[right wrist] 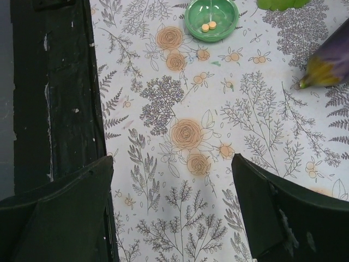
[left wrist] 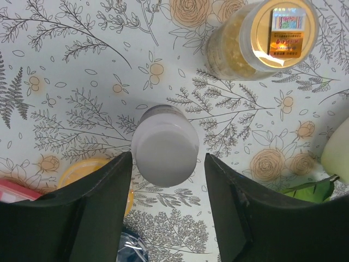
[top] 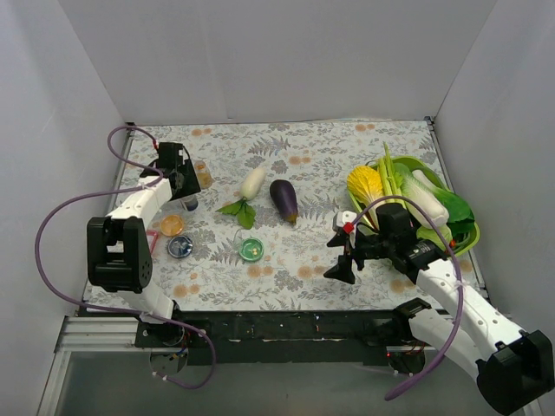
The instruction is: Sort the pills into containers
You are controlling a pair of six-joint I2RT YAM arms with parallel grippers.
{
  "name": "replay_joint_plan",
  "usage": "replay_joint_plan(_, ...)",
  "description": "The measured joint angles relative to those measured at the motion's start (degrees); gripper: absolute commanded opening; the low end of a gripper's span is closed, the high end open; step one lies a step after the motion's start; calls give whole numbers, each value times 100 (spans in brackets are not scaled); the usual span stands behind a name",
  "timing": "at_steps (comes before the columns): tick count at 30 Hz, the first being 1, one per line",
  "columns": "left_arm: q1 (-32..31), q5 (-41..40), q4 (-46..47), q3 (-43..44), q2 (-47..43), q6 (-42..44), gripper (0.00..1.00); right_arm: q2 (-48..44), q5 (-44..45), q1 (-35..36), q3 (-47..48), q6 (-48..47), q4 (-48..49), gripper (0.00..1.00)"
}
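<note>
At your left, a small bottle (left wrist: 165,150) stands with a larger bottle (left wrist: 256,38) behind it. Before them sit a first dish (top: 173,224) and, nearer you, a second dish (top: 179,247). To their right, a third dish (top: 251,250) holds two pills (right wrist: 209,25). A radish (top: 252,182) and an aubergine (top: 284,199) lie mid-table, and a tray (top: 412,161) of vegetables sits far right.

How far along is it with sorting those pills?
Done: the green dish holds two orange pills. In hand: the left end effector straddles a white-capped bottle, jaws seemingly loose around it. The right end effector hangs open and empty. Left: an amber bottle shows yellow contents. I cannot tell what the orange dish and blue dish hold.
</note>
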Motion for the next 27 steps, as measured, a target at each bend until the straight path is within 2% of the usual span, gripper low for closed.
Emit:
replay_joint_plan(6,0,149,-120,188,-20,-46,67,105,-221,0,94,-525,-247,94)
replay_joint_plan(10,2,625,-326,192,-417,-39,68,173,-476,7,175,-1543,-579,93)
replay_joint_plan(11,2,837,-339,151,-605,-44,67,186,-529,17,177,-1836,-671,93)
replay_joint_plan(14,4,1617,-273,-251,-1469,-142,55,229,-592,96,177,-2693,-831,89)
replay_joint_plan(15,9,1943,-170,-485,-1810,-223,47,262,-597,144,177,-2907,-846,88)
replay_joint_plan(18,15,2907,42,-1327,-2697,-586,34,476,-501,457,177,-3254,-756,76)
replay_joint_plan(20,9,3480,127,-1915,-3071,-890,26,678,-382,713,177,-3270,-579,65)
replay_joint_plan(21,-4,3709,170,-2177,-3169,-1054,24,826,-291,874,177,-3237,-444,60)
replay_joint_plan(22,-11,3893,208,-2422,-3235,-1193,22,951,-216,951,177,-3191,-310,49)
replay_joint_plan(25,-48,4188,247,-2931,-3309,-1488,18,1314,-26,1281,210,-3038,-4,33)
replay_joint_plan(27,-76,4301,289,-3086,-3287,-1620,18,1576,127,1429,297,-2889,179,30)
